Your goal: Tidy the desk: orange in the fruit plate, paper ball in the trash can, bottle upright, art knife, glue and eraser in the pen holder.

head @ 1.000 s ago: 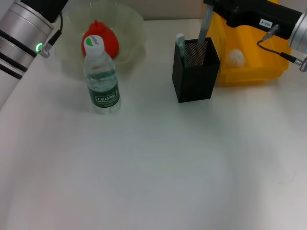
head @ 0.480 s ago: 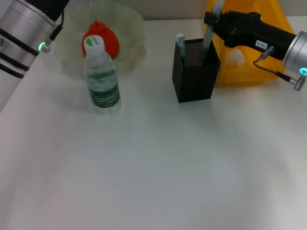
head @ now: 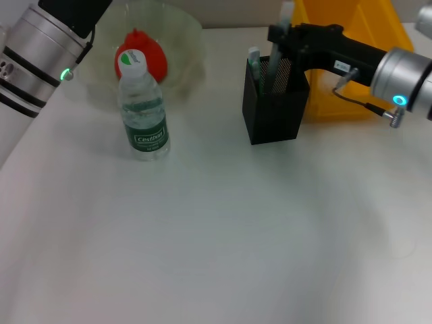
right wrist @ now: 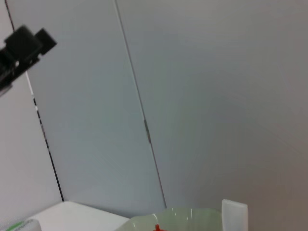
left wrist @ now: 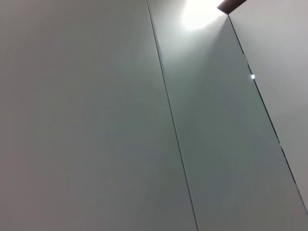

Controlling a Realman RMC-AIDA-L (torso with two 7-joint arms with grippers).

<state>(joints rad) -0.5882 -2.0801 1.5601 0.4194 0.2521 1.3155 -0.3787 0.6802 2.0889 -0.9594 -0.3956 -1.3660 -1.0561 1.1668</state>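
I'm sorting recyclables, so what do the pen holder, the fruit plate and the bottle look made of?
Pen holder: likely black metal mesh, fine perforations near rim. Fruit plate: translucent pale-green plastic or glass, scalloped rim. Bottle: clear thin plastic, glossy, green label.

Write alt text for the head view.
The right end effector hovers over the black mesh pen holder, in front of the yellow trash can. The bottle stands upright before the fruit plate holding the orange.
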